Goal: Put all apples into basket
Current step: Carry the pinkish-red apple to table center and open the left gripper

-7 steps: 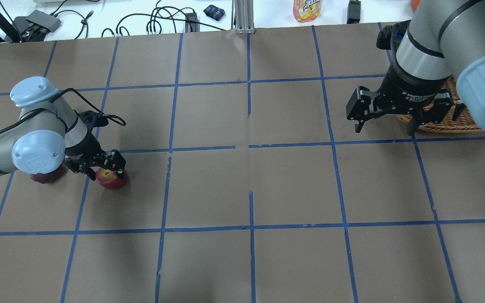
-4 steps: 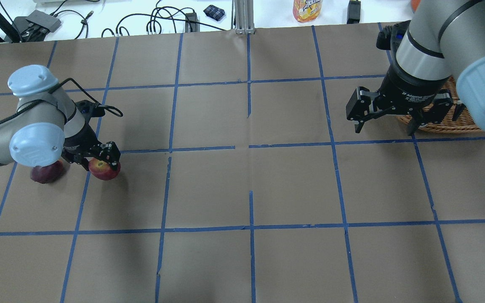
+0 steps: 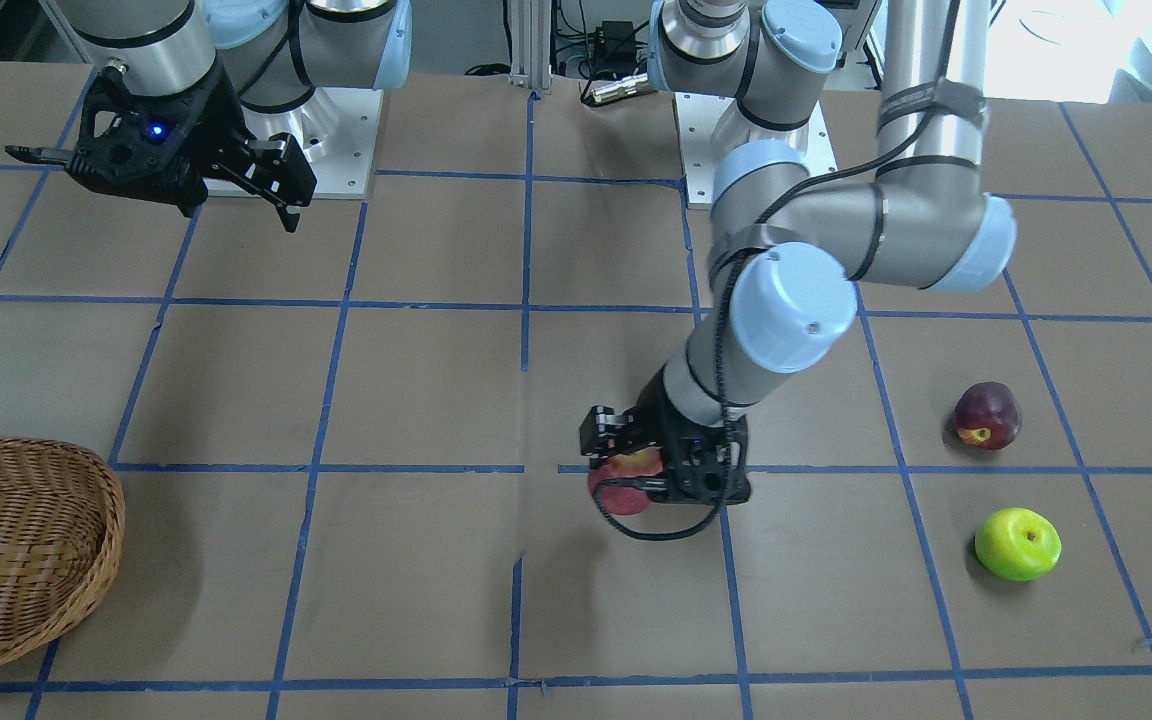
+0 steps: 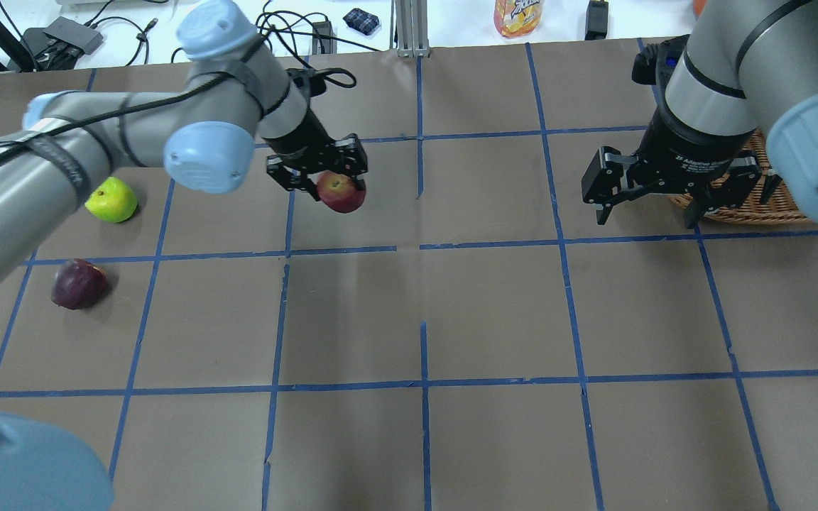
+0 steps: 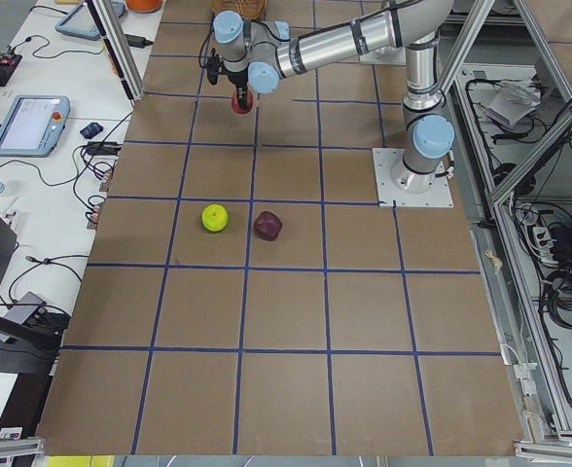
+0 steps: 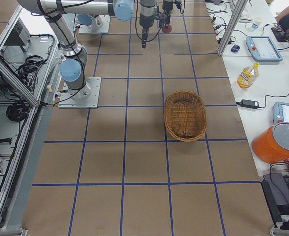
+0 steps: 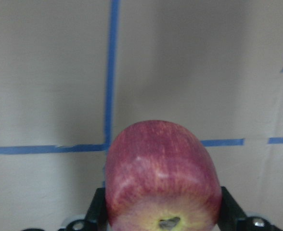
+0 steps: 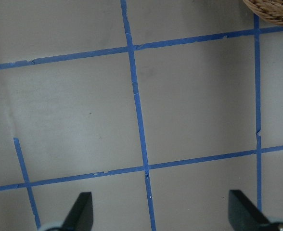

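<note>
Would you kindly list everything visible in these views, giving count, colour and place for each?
red apple: one, red with yellowish patches, held in the left gripper over the table's middle-left.
maroon apple: one, dark maroon, on the table at the robot's left.
green apple: one, lime green, beside the maroon apple, apart from it.
basket: one, light brown wicker, empty, at the robot's right.
table: one, brown with blue tape grid.
bottle: one, yellow-orange, on the white bench.
left gripper: black, shut on the red apple.
right gripper: black, open, beside the basket.

A brown-papered desk [image 4: 494,312] carries a grid of blue tape [image 4: 423,384]. At 12 o'clock overhead, a white bench [image 4: 459,25] holds 1 juice bottle [image 4: 519,15] and 1 dark pouch [image 4: 361,20], flanking an aluminium post [image 4: 409,28].
</note>
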`<state>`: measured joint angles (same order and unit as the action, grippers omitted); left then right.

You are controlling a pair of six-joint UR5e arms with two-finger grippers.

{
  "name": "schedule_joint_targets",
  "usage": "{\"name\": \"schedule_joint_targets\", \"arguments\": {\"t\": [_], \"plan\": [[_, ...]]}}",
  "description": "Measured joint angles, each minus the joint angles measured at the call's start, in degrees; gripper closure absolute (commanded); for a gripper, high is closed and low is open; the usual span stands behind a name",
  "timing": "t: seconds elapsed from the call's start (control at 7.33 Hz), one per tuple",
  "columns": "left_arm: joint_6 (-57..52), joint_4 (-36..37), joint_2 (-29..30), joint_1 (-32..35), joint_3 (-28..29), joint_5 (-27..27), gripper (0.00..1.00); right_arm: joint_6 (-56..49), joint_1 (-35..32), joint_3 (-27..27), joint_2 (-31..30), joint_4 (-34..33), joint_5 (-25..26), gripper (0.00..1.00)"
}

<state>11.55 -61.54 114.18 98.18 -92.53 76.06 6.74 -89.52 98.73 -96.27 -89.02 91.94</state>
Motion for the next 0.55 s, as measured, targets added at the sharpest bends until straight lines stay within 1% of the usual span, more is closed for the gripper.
{"name": "schedule_joint_targets", "arguments": {"t": [0.14, 0.27, 0.41, 0.55], "plan": [[3.11, 3.44, 2.40, 2.98, 0.31, 0.19, 0.86, 0.05, 0.07, 0.47, 0.01, -0.10, 0.03, 0.00], [5.48, 5.10, 4.06, 5.21, 0.34, 0.50, 0.59, 0.23, 0.08, 0.98, 0.08, -0.51, -0.16, 0.00], [7.09, 6.01, 5.48, 7.08, 0.31, 1.58, 0.19, 0.51, 0.02, 1.21, 0.10, -0.94, -0.55, 0.00], [8.00, 7.12, 6.89, 8.21, 0.12, 3.26, 0.00, 0.65, -0.01, 1.36, 0.14, -1.14, -0.71, 0.00]]}}
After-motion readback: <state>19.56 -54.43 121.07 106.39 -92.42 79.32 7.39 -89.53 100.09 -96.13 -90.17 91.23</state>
